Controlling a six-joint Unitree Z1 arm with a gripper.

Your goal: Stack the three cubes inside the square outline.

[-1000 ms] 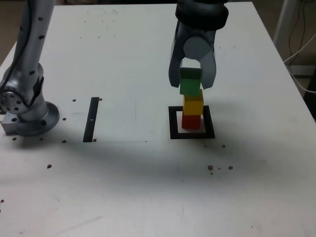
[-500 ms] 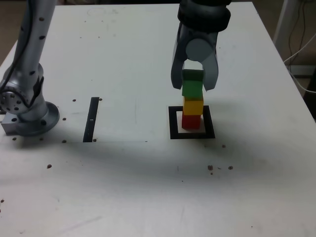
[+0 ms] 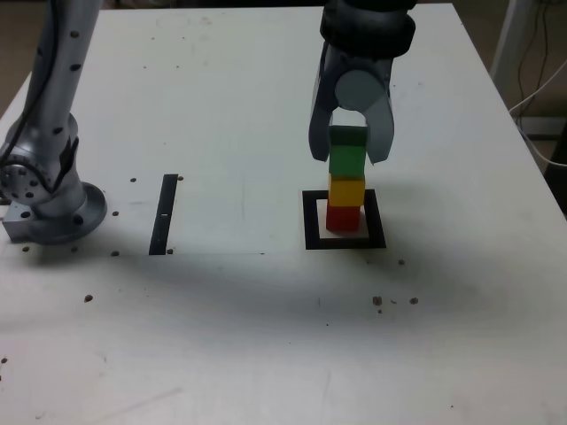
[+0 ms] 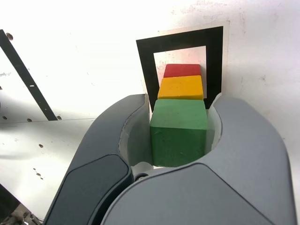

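Toward the bench's far edge, right of centre in the exterior view, the gripper is clamped on the green cube, jaws pressed to its two sides. Green sits atop the yellow cube, which rests on the red cube inside the square outline. A thin black bar lies well apart, nearer the arm base.
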